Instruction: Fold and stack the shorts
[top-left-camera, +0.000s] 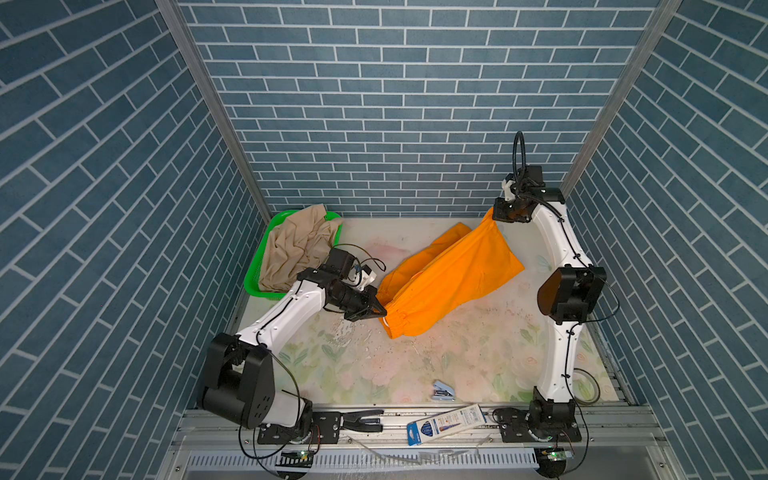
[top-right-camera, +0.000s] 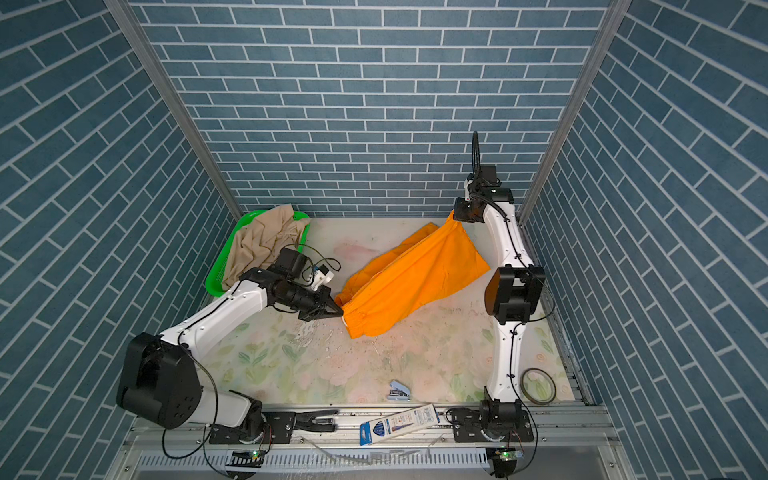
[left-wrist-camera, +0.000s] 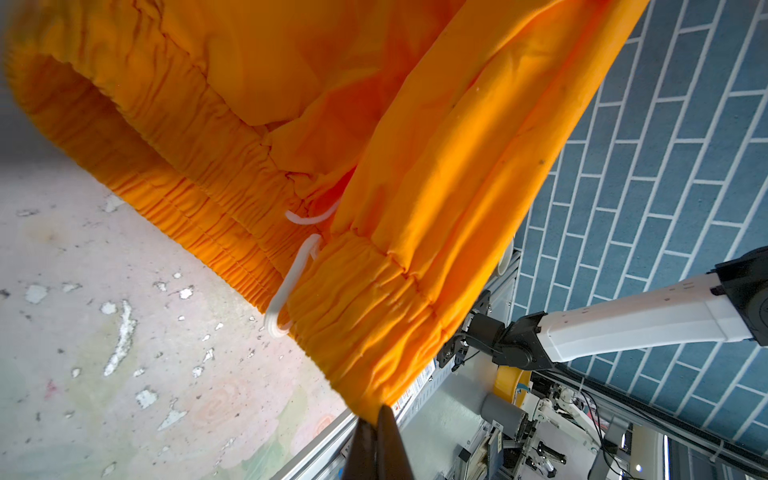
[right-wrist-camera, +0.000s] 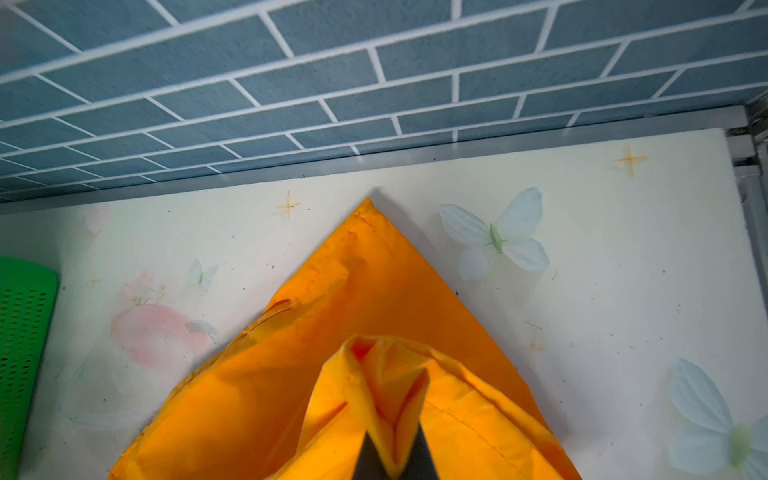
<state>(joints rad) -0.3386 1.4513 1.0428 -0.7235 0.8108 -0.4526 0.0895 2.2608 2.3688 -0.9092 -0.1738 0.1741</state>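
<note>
Top views: orange shorts (top-left-camera: 449, 274) are strung diagonally across the table (top-left-camera: 374, 365). The left gripper (top-left-camera: 380, 311) is clamped on the waistband end at centre-left, and the right gripper (top-left-camera: 495, 215) is clamped on a leg hem at the far right, near the back wall. The middle sags to the table and the other leg trails loose just left of the held one. Risk: laid down like this, that loose leg probably bunches and the fold comes out skewed. The right arm has little room left by the wall for more tension. Beige shorts (top-left-camera: 297, 245) are heaped in the green basket (top-left-camera: 253, 286) at far left, spilling over its rim just beside the left arm, so a swing could drag them out. Left wrist: the jaws are shut on only a thin corner of the gathered waistband (left-wrist-camera: 357, 299). That's a small bite, and a tug could pop it free. The white drawstring (left-wrist-camera: 291, 282) hangs in a loop and may snag or get trapped in the fold. Right wrist: the jaws pinch a folded pleat of hem, and the hem corner (right-wrist-camera: 368, 208) lies on the table toward the wall. The cloth looks slick, so the layers might slide out unevenly.
</note>
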